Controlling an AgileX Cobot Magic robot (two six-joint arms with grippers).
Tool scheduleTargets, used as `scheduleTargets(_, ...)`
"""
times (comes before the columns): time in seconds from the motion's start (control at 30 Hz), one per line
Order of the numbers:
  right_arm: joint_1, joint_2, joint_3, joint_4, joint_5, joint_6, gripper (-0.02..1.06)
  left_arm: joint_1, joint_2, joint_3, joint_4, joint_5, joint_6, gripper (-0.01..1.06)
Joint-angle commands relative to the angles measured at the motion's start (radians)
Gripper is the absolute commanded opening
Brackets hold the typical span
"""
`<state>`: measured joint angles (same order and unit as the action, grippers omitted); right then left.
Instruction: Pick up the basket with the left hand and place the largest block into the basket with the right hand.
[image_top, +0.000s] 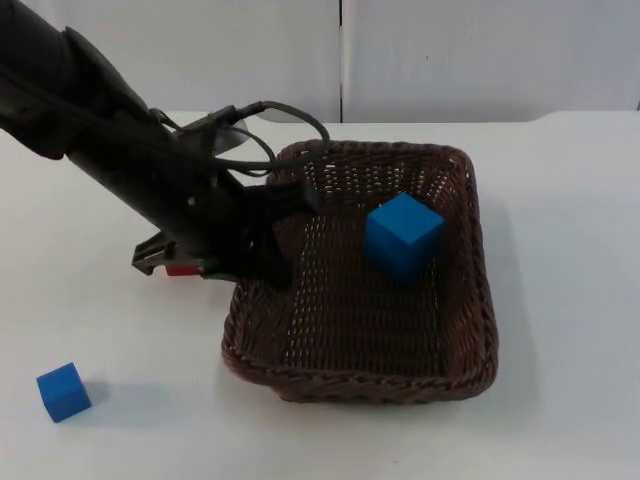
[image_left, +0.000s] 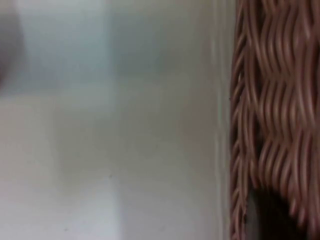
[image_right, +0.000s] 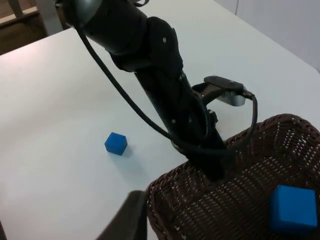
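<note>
The left claw (image_top: 268, 232) sat at the basket (image_top: 470, 300), on its left rim, with one finger reaching over the wall into the inside. It looked clamped on that rim, though the wicker hid the outer finger, so the grip is a judgement. In the left wrist view the woven wall of the basket (image_left: 272, 110) stood right against the lens, with bare table (image_left: 110, 150) beside it.

Inside the basket, well to the right of the left claw and toward the far wall, lay the large blue block (image_top: 402, 235), resting on the woven floor and tilted slightly. In the right wrist view the same block (image_right: 293, 208) sat within the basket (image_right: 200, 210). It appeared the placing step was already done.

Outside the basket, near its front left corner but well apart from it, a small blue block (image_top: 64, 391) rested on the table; it also showed on the table in the right wrist view (image_right: 116, 143). A red thing (image_top: 181, 269) peeked out under the left arm, just beside the basket's left wall; what it was I could not tell.

The right claw looked down on the basket from above; whether it was apart or together I could not tell.

What remained, I judged, turned on the left arm, the nearer one, with the rim already in its claw.
</note>
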<state>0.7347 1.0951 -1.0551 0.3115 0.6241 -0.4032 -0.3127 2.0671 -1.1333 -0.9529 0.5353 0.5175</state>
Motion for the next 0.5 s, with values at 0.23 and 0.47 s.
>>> scheduleTargets(0.23, 0.007, -0.007, 0.003, -0.020, 0.015, 0.000, 1.05, 0.000, -0.023, -0.010, -0.003, 0.029, 0.027, 1.05)
scheduleTargets(0.47, 0.007, -0.007, 0.003, -0.020, 0.016, 0.006, 1.05, 0.000, -0.114, -0.010, 0.153, -0.007, 0.009, 1.05)
